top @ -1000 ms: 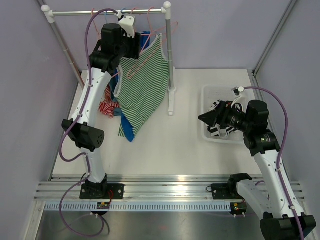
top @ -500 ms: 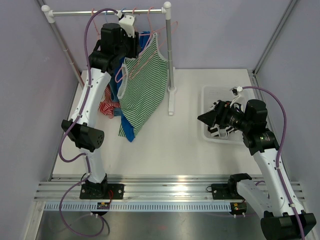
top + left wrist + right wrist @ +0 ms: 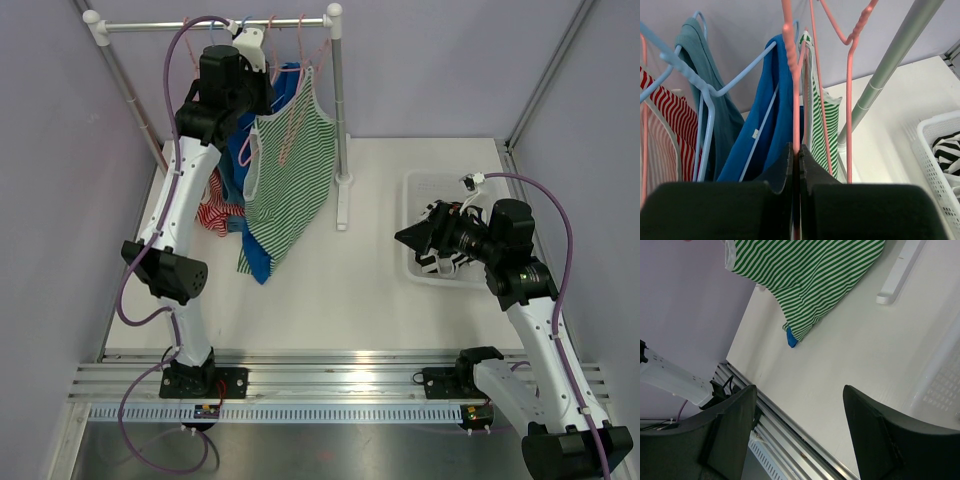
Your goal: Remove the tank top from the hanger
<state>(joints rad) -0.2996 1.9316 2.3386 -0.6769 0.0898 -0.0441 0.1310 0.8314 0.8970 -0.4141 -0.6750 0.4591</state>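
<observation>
The green-and-white striped tank top hangs on a pink wire hanger from the rail, at the right end of the row of garments. Up by the rail, my left gripper is shut on the hanger. In the left wrist view its jaws pinch one pink wire, with the tank top just right of it. My right gripper hovers open and empty over the table beside the basket. In its wrist view the gripper faces the tank top's hem.
The rail also carries a blue garment, a teal one and a red-striped one. The rack's upright post stands just right of the tank top. A white basket with black-and-white striped cloth sits at the right.
My left gripper has closed on the pink hanger wire. The tank top has swung in and now hangs straighter under the rail. The right arm has not moved.
</observation>
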